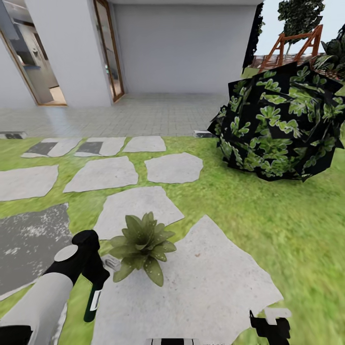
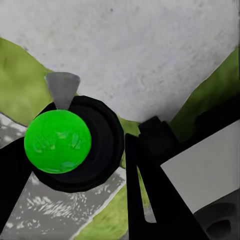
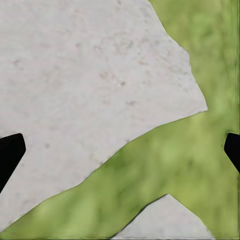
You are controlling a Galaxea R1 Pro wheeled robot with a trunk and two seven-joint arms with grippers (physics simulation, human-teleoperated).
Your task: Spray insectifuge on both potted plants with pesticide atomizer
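We inspect the head view from left to right. At 10 o'clock stands an open doorway (image 1: 36,62) in the white house wall (image 1: 182,48), with a tiled terrace (image 1: 143,115) in front of it. Grey stepping stones (image 1: 103,173) run across the lawn (image 1: 268,215) of the garden.

At 7 o'clock the left arm reaches in, and the left gripper (image 1: 98,282) holds the pesticide atomizer (image 1: 92,299), whose dark body hangs downward over the grass edge beside a large pale stone (image 1: 206,287). In the left wrist view the black fingers (image 2: 155,190) close around the atomizer's dark round body (image 2: 97,145), which shows a bright green disc (image 2: 57,141) and a small grey cone (image 2: 63,88). The white trigger head (image 1: 111,261) points toward the potted plant (image 1: 141,247).

That plant, a low rosette of pointed green leaves, sits at 6 o'clock on the left edge of the pale stone, just beside the atomizer. We cannot see its pot.

At 5 o'clock the right gripper (image 1: 270,328) shows at the frame edge. In the right wrist view its two black fingertips (image 3: 9,155) stand wide apart with nothing between them, over stone (image 3: 85,80) and grass (image 3: 170,165).

At 2 o'clock sits a big dark shrub (image 1: 282,124), with a wooden frame (image 1: 294,45) behind it.
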